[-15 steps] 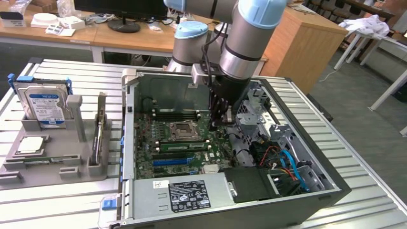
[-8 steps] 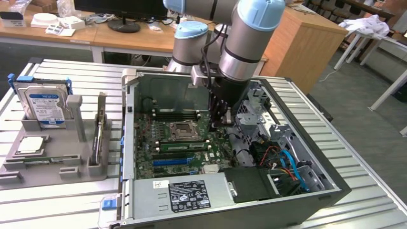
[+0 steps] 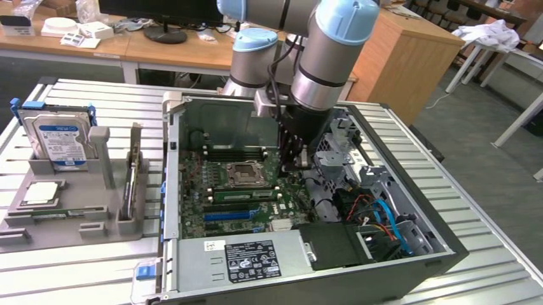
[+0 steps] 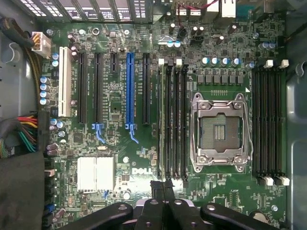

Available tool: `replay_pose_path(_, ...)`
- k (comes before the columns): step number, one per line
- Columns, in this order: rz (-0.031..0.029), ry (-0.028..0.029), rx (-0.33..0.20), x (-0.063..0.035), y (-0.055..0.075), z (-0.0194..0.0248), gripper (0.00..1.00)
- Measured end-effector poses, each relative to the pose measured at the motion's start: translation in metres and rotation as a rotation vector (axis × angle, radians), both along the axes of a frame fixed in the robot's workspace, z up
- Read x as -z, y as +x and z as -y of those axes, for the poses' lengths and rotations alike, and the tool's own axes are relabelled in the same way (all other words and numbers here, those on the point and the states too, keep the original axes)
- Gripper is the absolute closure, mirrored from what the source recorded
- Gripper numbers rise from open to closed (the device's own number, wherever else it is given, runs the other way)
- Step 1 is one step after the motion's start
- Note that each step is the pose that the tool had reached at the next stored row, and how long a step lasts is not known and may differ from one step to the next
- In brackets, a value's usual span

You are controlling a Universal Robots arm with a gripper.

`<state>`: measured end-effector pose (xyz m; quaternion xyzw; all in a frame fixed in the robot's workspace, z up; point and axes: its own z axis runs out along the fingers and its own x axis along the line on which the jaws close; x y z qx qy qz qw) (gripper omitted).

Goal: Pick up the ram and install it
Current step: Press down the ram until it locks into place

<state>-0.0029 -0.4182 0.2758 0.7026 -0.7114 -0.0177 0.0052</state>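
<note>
Nearest is the silver power supply (image 3: pixel 254 260) at the front of the open case (image 3: pixel 441 244). Past it a green ram (image 3: pixel 241 194) looks seated in a slot beside the CPU socket (image 3: pixel 246 171). The gripper (image 3: pixel 293 164) hangs over the board near it, jaws pressed together on nothing. A second thin stick (image 3: pixel 133 175) stands on edge in the grey tray (image 3: pixel 68 232), on the exterior view's left.
</note>
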Motion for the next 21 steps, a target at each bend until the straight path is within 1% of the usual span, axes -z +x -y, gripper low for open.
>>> replay_pose_path(21,0.0,0.0,0.0,0.0126,0.0,0.0,0.89)
